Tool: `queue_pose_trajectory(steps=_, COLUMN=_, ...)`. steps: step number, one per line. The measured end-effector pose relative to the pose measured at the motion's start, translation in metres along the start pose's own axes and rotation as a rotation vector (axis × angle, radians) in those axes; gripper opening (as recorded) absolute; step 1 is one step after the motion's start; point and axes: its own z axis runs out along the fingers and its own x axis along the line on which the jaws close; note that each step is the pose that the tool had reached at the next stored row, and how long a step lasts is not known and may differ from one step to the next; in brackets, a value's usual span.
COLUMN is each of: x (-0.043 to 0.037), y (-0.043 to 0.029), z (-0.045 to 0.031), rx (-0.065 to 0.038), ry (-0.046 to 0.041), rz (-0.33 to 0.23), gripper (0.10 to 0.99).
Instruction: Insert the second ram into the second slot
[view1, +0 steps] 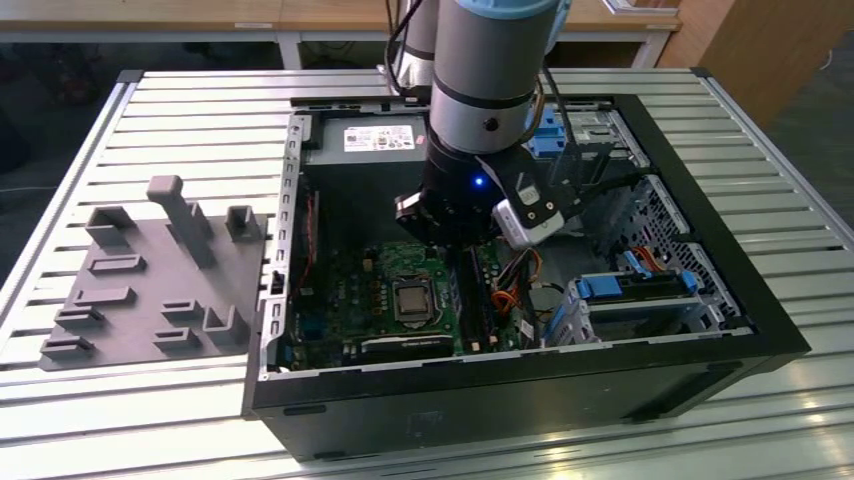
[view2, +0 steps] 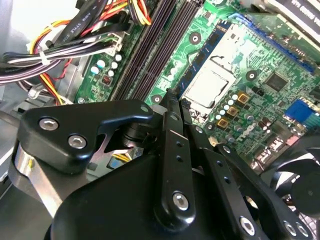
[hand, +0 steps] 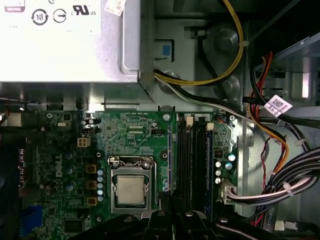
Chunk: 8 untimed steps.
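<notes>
You see a green printed circuit board (hand: 135, 135) with long black memory slots (hand: 192, 160) and a square silver processor (hand: 129, 190). The loose cables (hand: 295, 182) are yellow, orange, black and white. The chunky plastic drive tabs (view1: 601, 285) are blue, the ribbed metal worktop (view1: 174, 120) silver, and the moulded fixture plate (view1: 147, 290) plain grey.

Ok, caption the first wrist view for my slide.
Gripper above the motherboard's RAM slots, beside the CPU; power supply and cable bundles beyond.

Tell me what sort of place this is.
Probably a lab or workshop bench: an opened desktop computer case lies on a slatted metal table, with a grey fixture plate beside it.
</notes>
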Motion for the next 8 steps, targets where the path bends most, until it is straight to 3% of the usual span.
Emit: queue_pose_trajectory(steps=8, x=-0.0017, y=0.0002, z=0.0089, rx=0.000, ry=0.0005, rz=-0.005, gripper=0.133)
